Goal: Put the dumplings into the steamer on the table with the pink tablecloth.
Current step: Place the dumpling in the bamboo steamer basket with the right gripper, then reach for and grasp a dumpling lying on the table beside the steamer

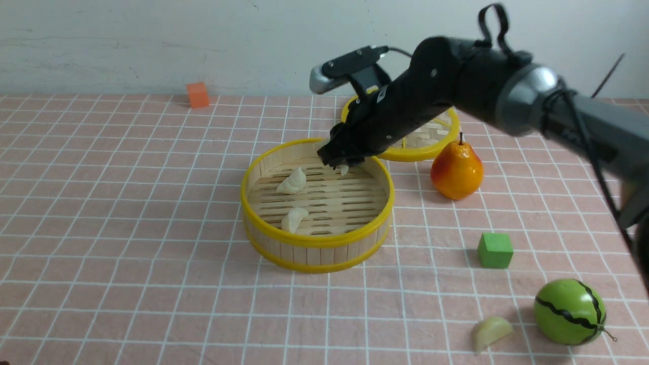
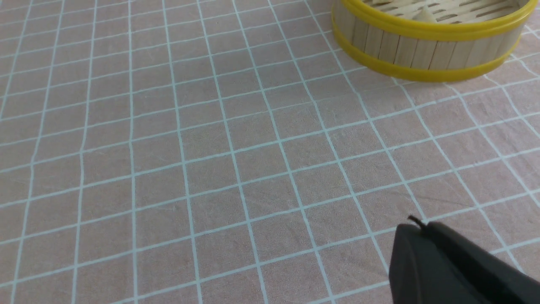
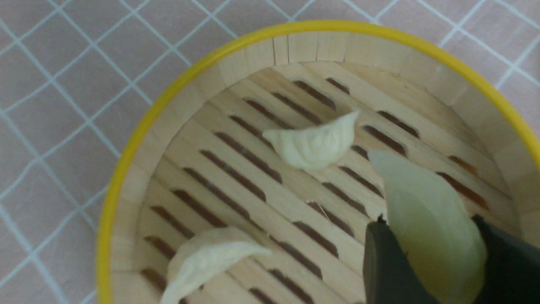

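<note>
- Four dumplings show in all. Two lie apart on the slatted floor of the steamer point(image 1: 314, 242): the rear dumpling point(image 1: 293, 181) left of centre and the front dumpling point(image 1: 294, 219) close to the near wall.
- The third dumpling point(image 3: 426, 202) is pinched between the two dark fingers of the right claw point(image 1: 344, 163). The claw is clenched on it inside the ring of the rim, over the far part of the floor. The dumpling is clear of the slats.
- The fourth dumpling point(image 1: 491, 332) lies on the pink tablecloth point(image 1: 127, 203) at the near right of the surface point(image 1: 76, 284). It is just beside a green striped melon toy point(image 1: 570, 312) and well apart from the steamer.
- The steamer stands upright near the middle of the surface.
- A flat yellow-rimmed lid point(image 1: 410, 153) lies behind the steamer, partly hidden by the right arm. An orange-yellow pear point(image 1: 456, 172) stands just beside the lid.
- A green cube point(image 1: 495, 250) sits between the pear and the melon toy, and an orange cube point(image 1: 197, 95) sits at the far left edge.
- Of the left claw point(image 2: 438, 266) only one dark finger shows, well above bare cloth with the steamer wall ahead. It is clenched.
</note>
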### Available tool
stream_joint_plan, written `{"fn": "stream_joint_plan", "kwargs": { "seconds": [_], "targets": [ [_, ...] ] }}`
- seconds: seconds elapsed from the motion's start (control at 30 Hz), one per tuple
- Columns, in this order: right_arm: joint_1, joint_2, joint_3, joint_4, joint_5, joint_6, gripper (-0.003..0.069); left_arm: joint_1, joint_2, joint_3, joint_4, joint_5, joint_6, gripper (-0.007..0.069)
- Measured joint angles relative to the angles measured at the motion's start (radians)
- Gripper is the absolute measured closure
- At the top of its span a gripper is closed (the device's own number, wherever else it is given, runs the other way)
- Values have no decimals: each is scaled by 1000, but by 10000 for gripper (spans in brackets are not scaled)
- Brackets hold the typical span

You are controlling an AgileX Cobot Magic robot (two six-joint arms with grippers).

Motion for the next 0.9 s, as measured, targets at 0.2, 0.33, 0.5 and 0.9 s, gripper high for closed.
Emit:
{"fn": "stream_joint_plan", "kwargs": {
  "seconds": [0.2, 0.33, 0.5, 0.9],
  "targets": [
    [-12, 127, -54, 1, -23, 87, 352, 0, 0, 0, 4, -1, -1, 638],
    [-13, 103, -66, -4, 24, 109, 176, 0, 0, 0, 4, 4, -12, 638],
    [-24, -90, -71, -72, 274, 120, -7, 0, 0, 0, 8, 38, -19, 638],
    [-96, -327, 389, -270, 535, 325, 188, 0, 0, 0, 10, 5, -26, 637]
  ]
}}
